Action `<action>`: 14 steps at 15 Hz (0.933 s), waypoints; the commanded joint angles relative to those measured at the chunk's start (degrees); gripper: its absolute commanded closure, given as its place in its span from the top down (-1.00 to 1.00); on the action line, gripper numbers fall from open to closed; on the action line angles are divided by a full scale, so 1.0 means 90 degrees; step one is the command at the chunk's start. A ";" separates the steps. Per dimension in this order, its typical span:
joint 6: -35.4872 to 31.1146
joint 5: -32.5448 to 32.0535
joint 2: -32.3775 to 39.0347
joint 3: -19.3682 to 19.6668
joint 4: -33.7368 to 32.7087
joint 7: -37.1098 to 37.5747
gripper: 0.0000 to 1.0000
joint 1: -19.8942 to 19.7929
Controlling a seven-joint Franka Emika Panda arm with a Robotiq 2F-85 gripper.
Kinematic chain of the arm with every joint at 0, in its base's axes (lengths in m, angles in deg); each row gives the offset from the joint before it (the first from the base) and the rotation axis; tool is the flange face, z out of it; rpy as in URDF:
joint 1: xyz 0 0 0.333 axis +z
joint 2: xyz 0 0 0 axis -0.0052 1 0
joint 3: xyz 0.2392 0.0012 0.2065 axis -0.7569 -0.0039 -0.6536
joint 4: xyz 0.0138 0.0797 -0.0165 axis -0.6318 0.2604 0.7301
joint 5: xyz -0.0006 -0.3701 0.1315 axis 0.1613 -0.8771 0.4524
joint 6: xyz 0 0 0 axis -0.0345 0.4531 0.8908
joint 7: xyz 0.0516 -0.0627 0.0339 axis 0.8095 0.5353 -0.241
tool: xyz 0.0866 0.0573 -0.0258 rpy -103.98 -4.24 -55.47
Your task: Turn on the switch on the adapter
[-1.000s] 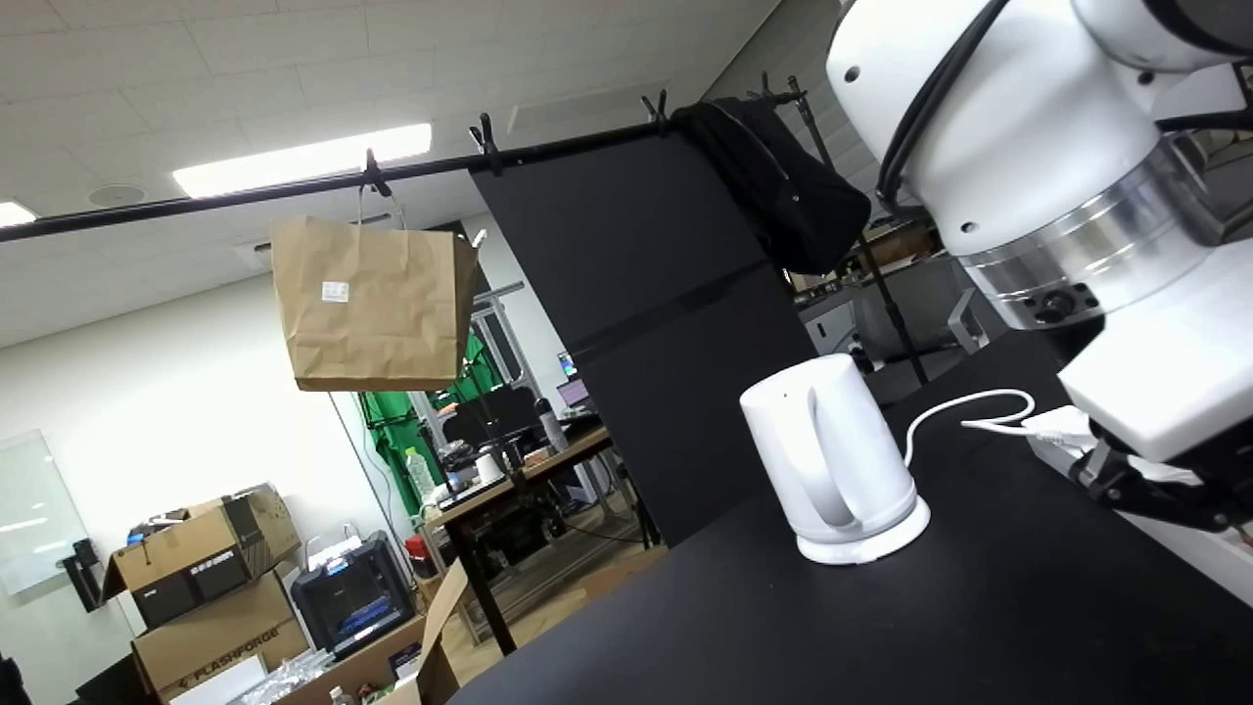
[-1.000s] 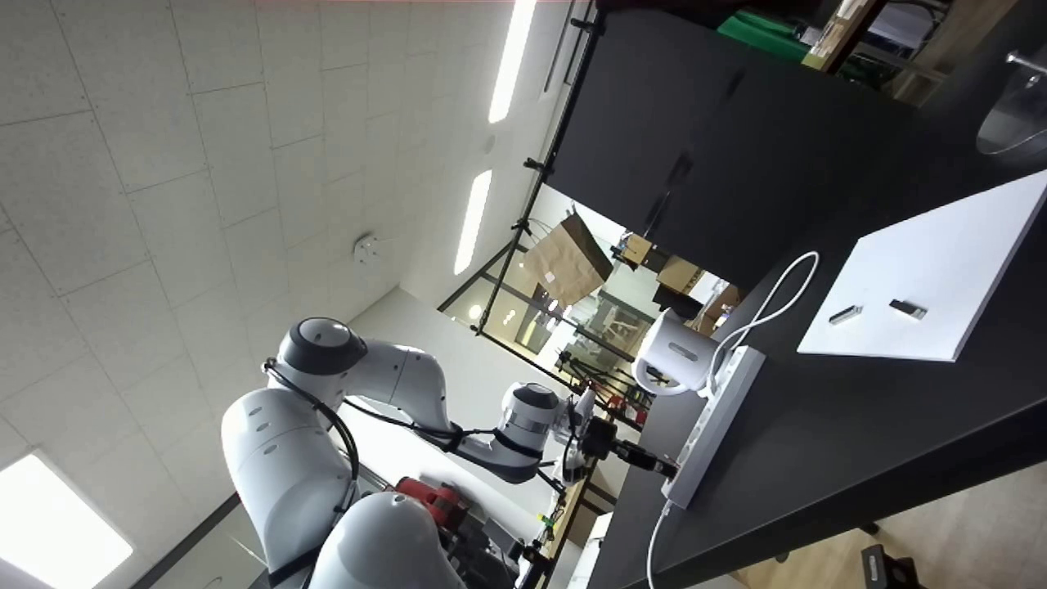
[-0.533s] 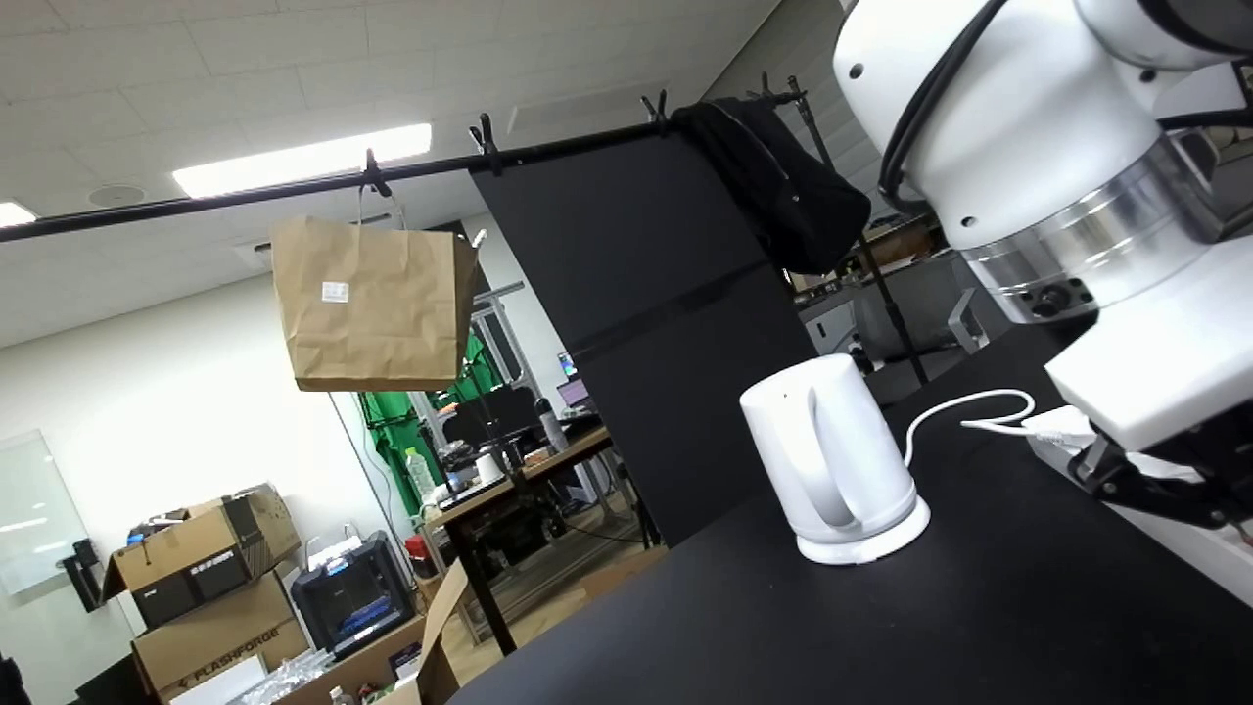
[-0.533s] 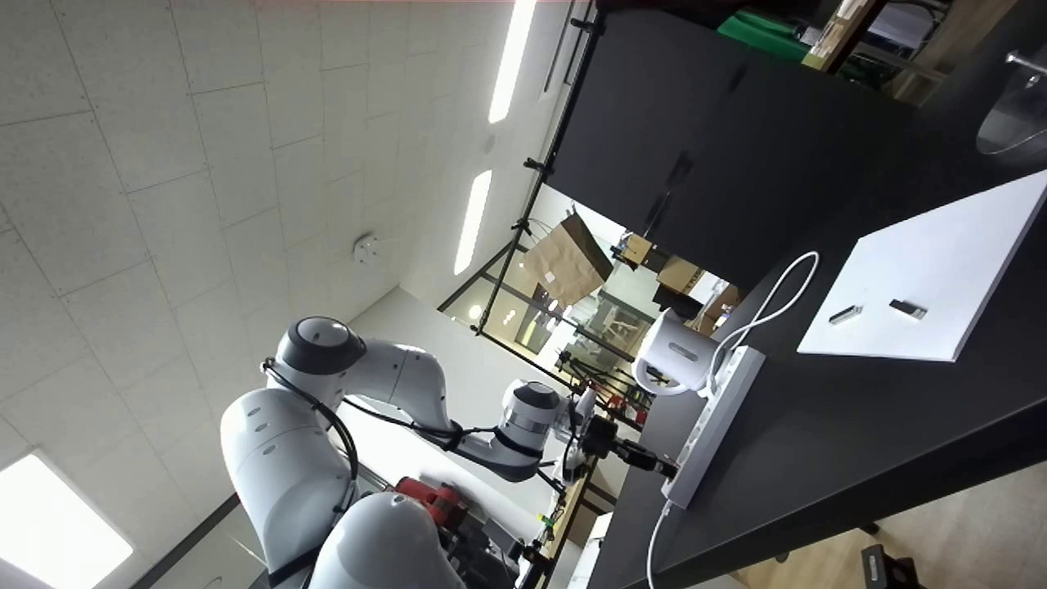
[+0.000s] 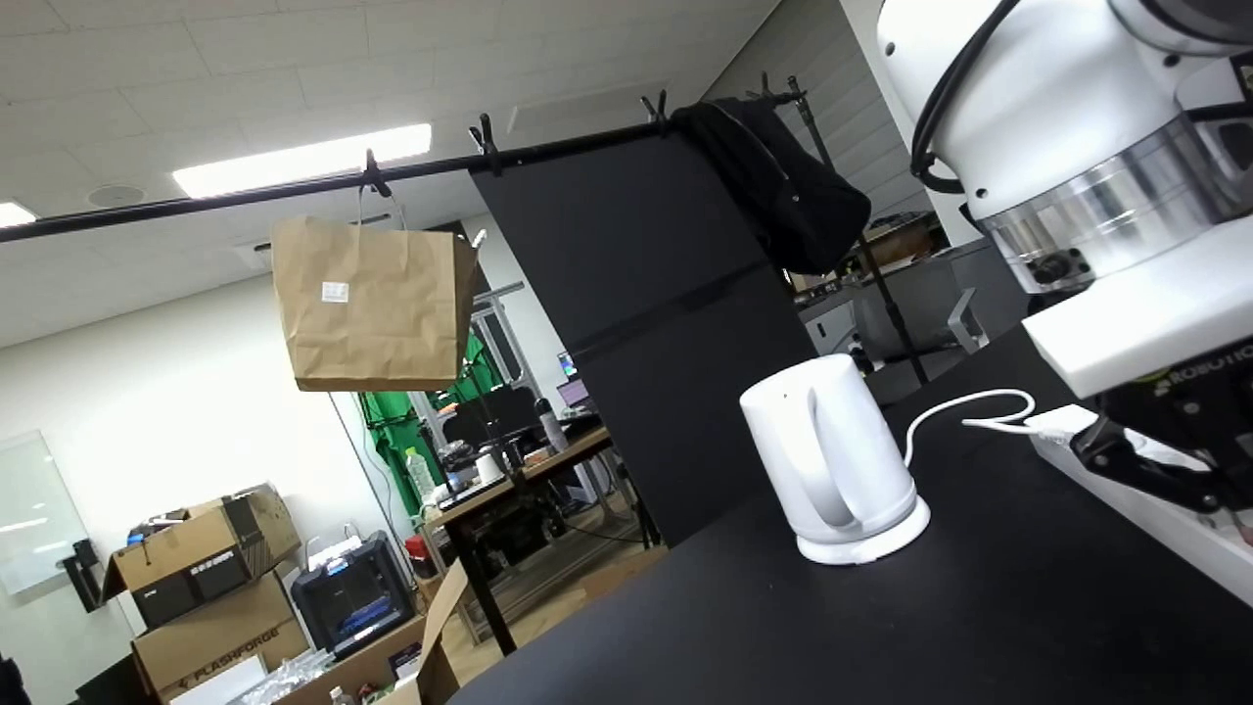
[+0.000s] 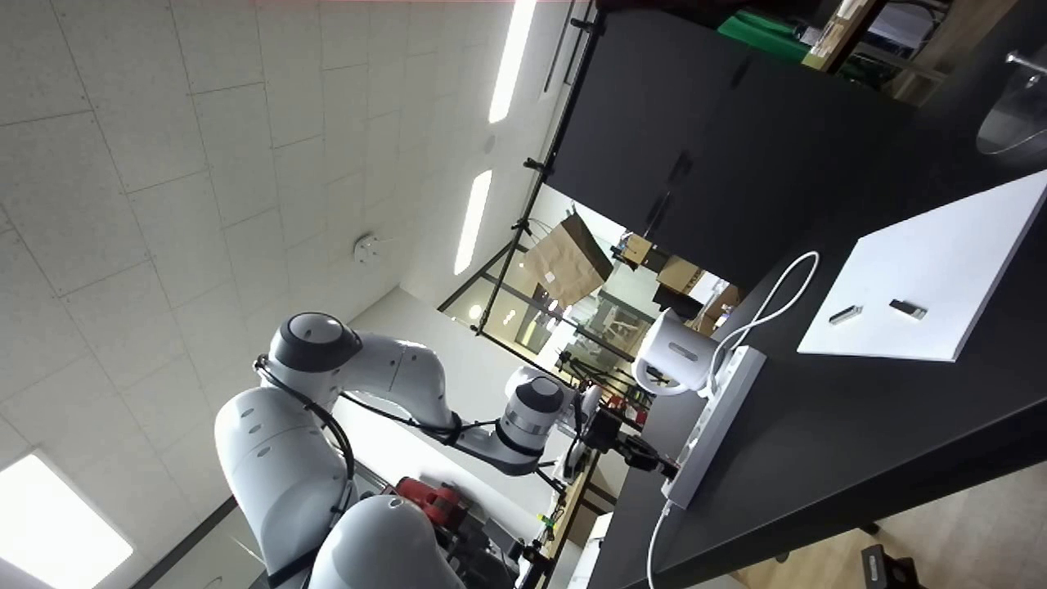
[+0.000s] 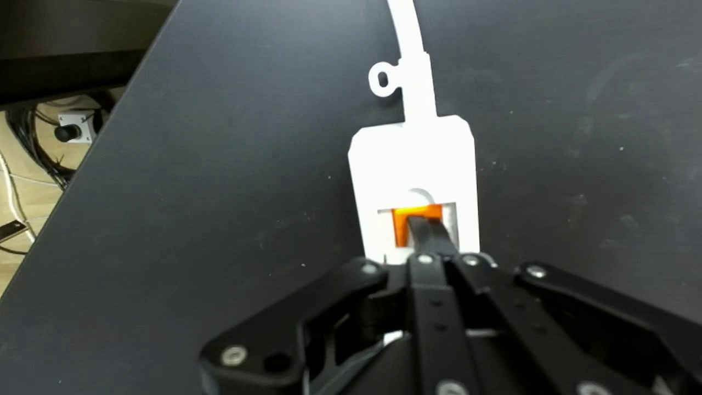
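Note:
The adapter is a long white power strip on the dark table. It shows in the wrist view (image 7: 411, 159) and in both exterior views (image 5: 1184, 534) (image 6: 728, 405). Its orange switch (image 7: 402, 227) sits in a recess near the cord end. My gripper (image 7: 425, 220) is shut and empty, its fingertips together over the right part of the switch, hiding much of it. They seem to touch it; I cannot tell how far it is pressed or whether it is lit. In an exterior view the gripper (image 6: 672, 470) reaches the strip's cord end, tilted.
A white kettle (image 5: 832, 460) stands beside the strip's far end, its white cord (image 6: 789, 282) plugged in there. A white board (image 6: 924, 286) with two small dark pieces lies across the table. A clear container (image 6: 1018, 114) is beyond. The table edge (image 7: 109, 118) shows left in the wrist view.
The wrist and hand have tilted, mostly in the last half second, with the upper wrist swinging right in an exterior view. The fingertips stay at about the same place on the strip.

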 commanded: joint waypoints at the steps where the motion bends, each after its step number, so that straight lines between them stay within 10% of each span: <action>1: -0.0568 0.0335 0.0291 0.0006 0.0319 -0.0167 -1.00 -0.0163; 14: -0.3592 0.0772 0.0277 -0.0054 0.1716 -0.0678 -1.00 -0.0463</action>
